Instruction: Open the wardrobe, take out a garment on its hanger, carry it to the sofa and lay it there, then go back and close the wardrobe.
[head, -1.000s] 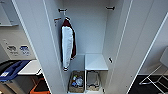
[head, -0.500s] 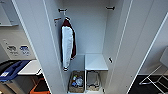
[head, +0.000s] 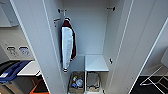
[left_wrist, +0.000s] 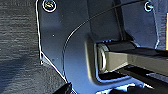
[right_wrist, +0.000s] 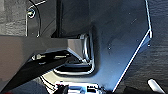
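Wardrobe (head: 130, 50) open, both doors swung wide, directly ahead of head camera. Maroon jacket with white sleeves (head: 68, 46) hangs vertical from rail, left side of interior. Black garment not identifiable inside. Gripper state, both arms: open. Nearer arm: cannot tell.

Open wardrobe (head: 130, 37): maroon jacket (head: 68, 47) (white sleeves) hangs from the rail (head: 86, 10); a bare white inner shelf (head: 96, 63) sits above two baskets (head: 76, 82) at the bottom.
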